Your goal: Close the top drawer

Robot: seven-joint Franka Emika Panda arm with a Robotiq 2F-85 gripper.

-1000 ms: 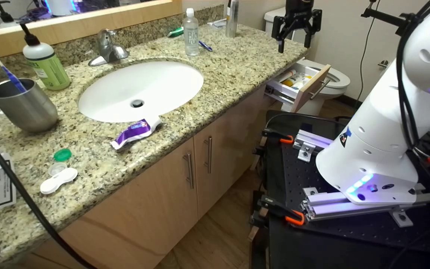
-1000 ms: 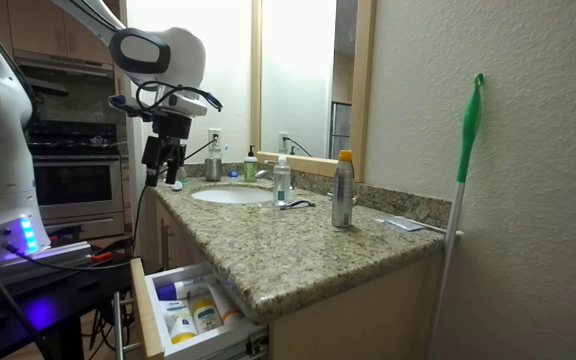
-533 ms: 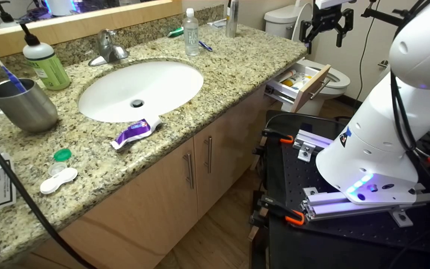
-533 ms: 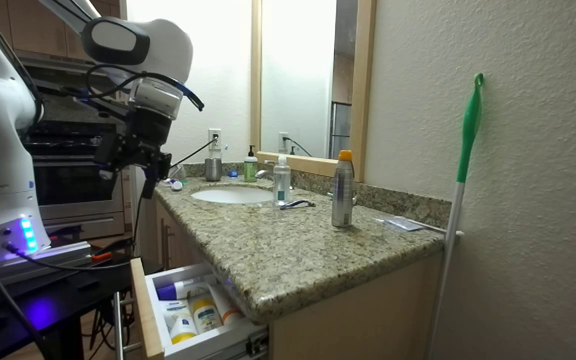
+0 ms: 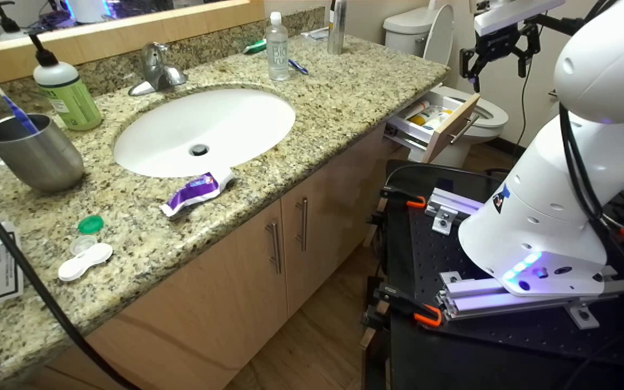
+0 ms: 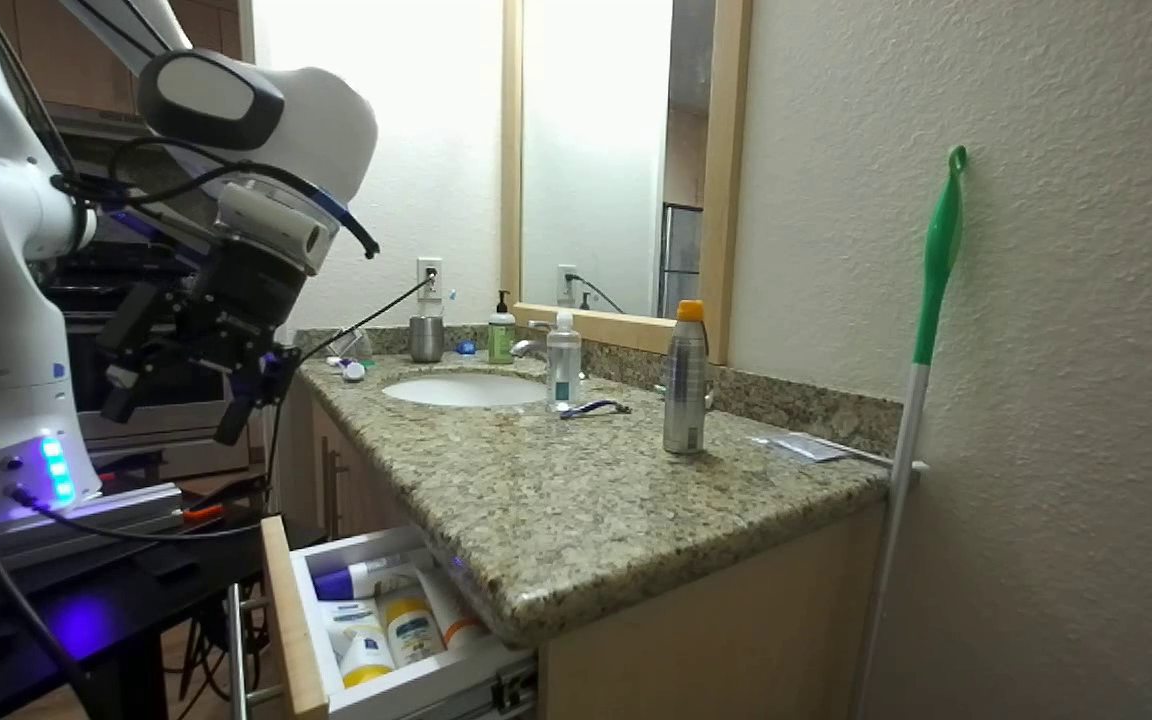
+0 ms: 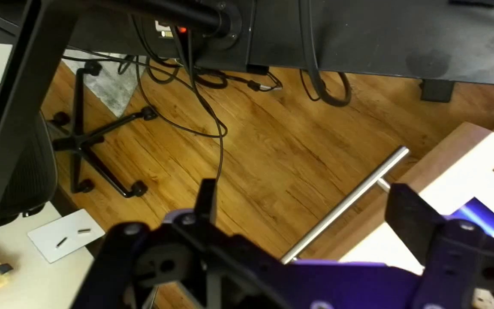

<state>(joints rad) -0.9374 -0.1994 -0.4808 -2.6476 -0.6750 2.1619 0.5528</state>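
In an exterior view I have the granite countertop [image 6: 576, 520] running from near right to far left. The top drawer [image 6: 294, 625] sticks out to the left beneath the countertop's near end. My gripper [image 6: 174, 415] hangs higher, left of the drawer, fingers spread wide, holding nothing. The drawer's metal handle [image 6: 237, 650] stands apart from it; toiletries [image 6: 411, 630] lie inside.
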